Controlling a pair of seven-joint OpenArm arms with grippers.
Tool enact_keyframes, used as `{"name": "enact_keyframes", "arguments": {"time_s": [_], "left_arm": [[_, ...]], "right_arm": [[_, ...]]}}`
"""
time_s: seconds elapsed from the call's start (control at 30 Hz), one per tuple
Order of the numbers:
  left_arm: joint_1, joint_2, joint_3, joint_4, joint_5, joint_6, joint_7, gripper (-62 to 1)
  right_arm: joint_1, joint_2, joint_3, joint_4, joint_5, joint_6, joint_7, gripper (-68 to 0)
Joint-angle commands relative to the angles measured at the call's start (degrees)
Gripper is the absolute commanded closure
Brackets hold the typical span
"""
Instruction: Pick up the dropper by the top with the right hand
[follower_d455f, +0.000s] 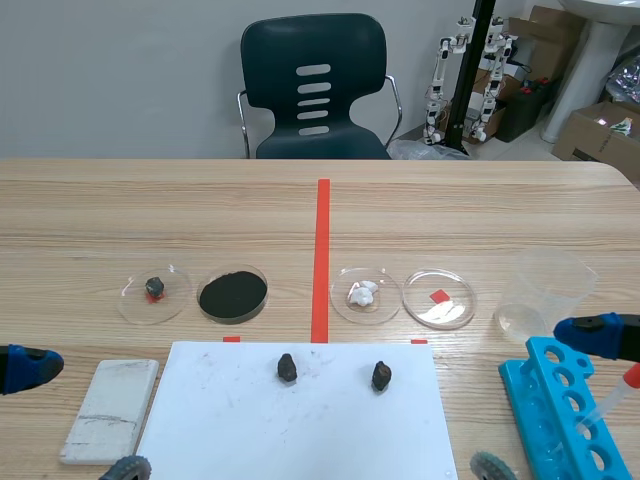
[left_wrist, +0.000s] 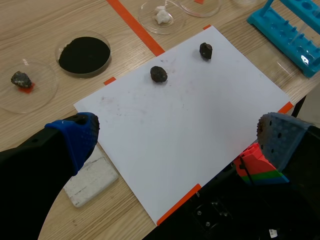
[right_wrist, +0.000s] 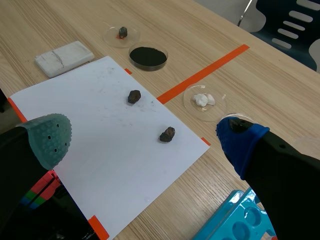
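Note:
The dropper (follower_d455f: 612, 398), clear with a red bulb top, leans in the blue tube rack (follower_d455f: 560, 420) at the near right of the table. My right gripper (follower_d455f: 545, 400) is open and raised beside the rack, its blue finger just left of the dropper's red top. In the right wrist view the right gripper (right_wrist: 145, 142) spreads wide over the white paper sheet (right_wrist: 100, 135); only a corner of the rack (right_wrist: 235, 220) shows and the dropper is hidden. My left gripper (follower_d455f: 75, 418) is open at the near left; in its wrist view the left gripper (left_wrist: 177, 140) holds nothing.
Two dark stones (follower_d455f: 287, 367) (follower_d455f: 381, 376) lie on the white sheet (follower_d455f: 300, 430). Several petri dishes (follower_d455f: 233, 293) line up behind it, either side of the orange tape. A clear beaker (follower_d455f: 545, 290) stands behind the rack. A white block (follower_d455f: 110, 408) lies near left.

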Motion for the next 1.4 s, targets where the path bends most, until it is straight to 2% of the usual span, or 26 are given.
{"name": "enact_keyframes", "arguments": {"time_s": [0.0,1.1,1.37], "left_arm": [[-0.2,0.4,-0.2,0.8,-0.6,0.1,-0.6,-62.3],[-0.2,0.4,-0.2,0.8,-0.6,0.1,-0.6,-62.3],[-0.2,0.4,-0.2,0.8,-0.6,0.1,-0.6,-62.3]], "right_arm": [[-0.1,0.0,0.2,0.4,0.7,0.0,0.9,-60.4],[-0.2,0.0,0.2,0.4,0.7,0.0,0.9,-60.4],[-2.8,0.0,2.3,0.4,4.7,0.0,1.9,-60.4]]}}
